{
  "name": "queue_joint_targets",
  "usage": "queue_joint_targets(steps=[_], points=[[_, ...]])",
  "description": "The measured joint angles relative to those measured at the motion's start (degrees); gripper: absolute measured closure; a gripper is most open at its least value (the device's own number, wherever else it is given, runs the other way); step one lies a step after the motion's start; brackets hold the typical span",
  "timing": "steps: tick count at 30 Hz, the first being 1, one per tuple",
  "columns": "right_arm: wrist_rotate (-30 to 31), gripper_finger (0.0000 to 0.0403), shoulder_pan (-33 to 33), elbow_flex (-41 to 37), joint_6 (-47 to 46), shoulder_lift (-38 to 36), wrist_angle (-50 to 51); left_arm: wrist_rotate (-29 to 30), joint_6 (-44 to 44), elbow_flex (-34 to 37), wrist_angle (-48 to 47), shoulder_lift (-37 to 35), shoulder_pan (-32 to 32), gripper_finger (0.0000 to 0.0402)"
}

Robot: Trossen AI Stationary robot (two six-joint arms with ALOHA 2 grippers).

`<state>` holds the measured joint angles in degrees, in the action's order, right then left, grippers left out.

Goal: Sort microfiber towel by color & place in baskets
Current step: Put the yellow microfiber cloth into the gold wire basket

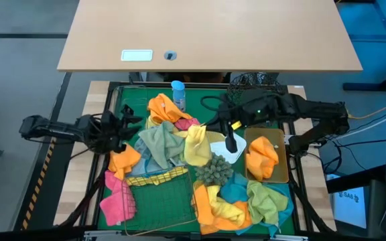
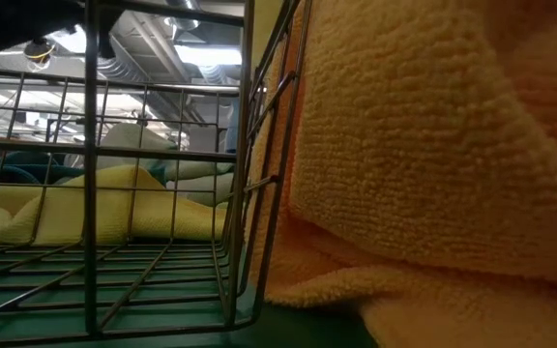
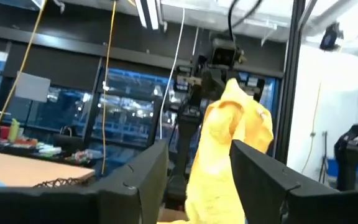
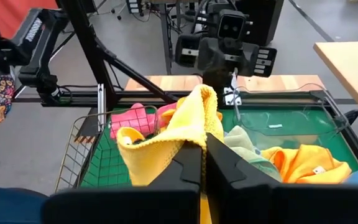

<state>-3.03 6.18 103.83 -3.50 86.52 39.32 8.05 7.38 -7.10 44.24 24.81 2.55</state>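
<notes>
My right gripper (image 4: 204, 165) is shut on a yellow towel (image 1: 197, 143) above the middle of the green mat. The towel also shows in the left wrist view (image 3: 225, 149), hanging beyond my left gripper's fingers. My left gripper (image 1: 127, 127) is open and empty at the mat's left side, above an orange towel (image 1: 123, 161). A heap of orange, green and pink towels (image 1: 165, 134) lies in the middle. The gold wire basket (image 1: 159, 197) stands at the near edge, with a yellow towel (image 1: 154, 178) over its far rim. The tan tray (image 1: 281, 167) holds an orange towel (image 1: 261, 155). My right gripper pinches a bunched upper part of the yellow towel (image 4: 194, 121) between its two shut fingers, coming from the table's right side and slanting down. The towel drapes to both sides of the fingertips and hangs slack below them. Its lower end is hidden.
A spiky green ball (image 1: 213, 171) sits beside the white tray (image 1: 236, 152). A blue spray bottle (image 1: 177, 94) stands at the far edge. Orange, yellow, teal and green towels (image 1: 243, 201) are heaped at the near right. A pink towel (image 1: 116, 197) hangs on the gold basket's left side.
</notes>
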Motion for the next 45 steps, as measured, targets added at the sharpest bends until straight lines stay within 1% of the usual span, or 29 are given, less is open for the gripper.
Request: queue_joint_targets(steps=[8, 13, 16, 22, 27, 31, 36, 40, 45], points=[[0.0, 0.0402, 0.2, 0.0, 1.2, 0.0, -3.2, 0.0, -6.0, -12.3, 0.1, 19.0, 0.0, 0.0224], [0.6, 0.0402, 0.2, 0.0, 1.8, 0.0, -3.5, 0.0, -9.7, -21.0, 0.0, 30.4, 0.0, 0.0225], [0.9, 0.0402, 0.2, 0.0, 2.5, 0.0, -3.5, -0.5, -11.9, -25.6, 0.0, 36.1, 0.3, 0.0225], [1.0, 0.0402, 0.2, 0.0, 2.5, 0.0, -3.5, -4.3, -14.9, -32.9, 0.0, 44.7, 1.7, 0.0225], [1.3, 0.0402, 0.2, 0.0, 2.5, 0.0, -3.6, -4.6, -15.5, -36.5, 0.0, 49.1, 2.9, 0.0225], [3.9, 0.0402, 0.2, 0.0, 2.6, 0.0, -3.8, -4.6, -15.5, -37.8, -0.1, 51.0, 4.3, 0.0225], [3.7, 0.0402, 0.2, 0.0, 2.6, 0.0, -0.6, -4.6, -15.3, -37.9, -0.3, 50.5, 5.5, 0.0225], [3.5, 0.0402, 0.2, 0.0, 2.6, 0.0, 3.1, -4.6, -12.8, -37.9, -0.1, 50.3, 6.3, 0.0225], [3.5, 0.0402, 0.2, 0.0, 4.0, 0.0, 2.1, -4.6, -12.1, -37.9, -1.2, 50.7, 6.7, 0.0225]])
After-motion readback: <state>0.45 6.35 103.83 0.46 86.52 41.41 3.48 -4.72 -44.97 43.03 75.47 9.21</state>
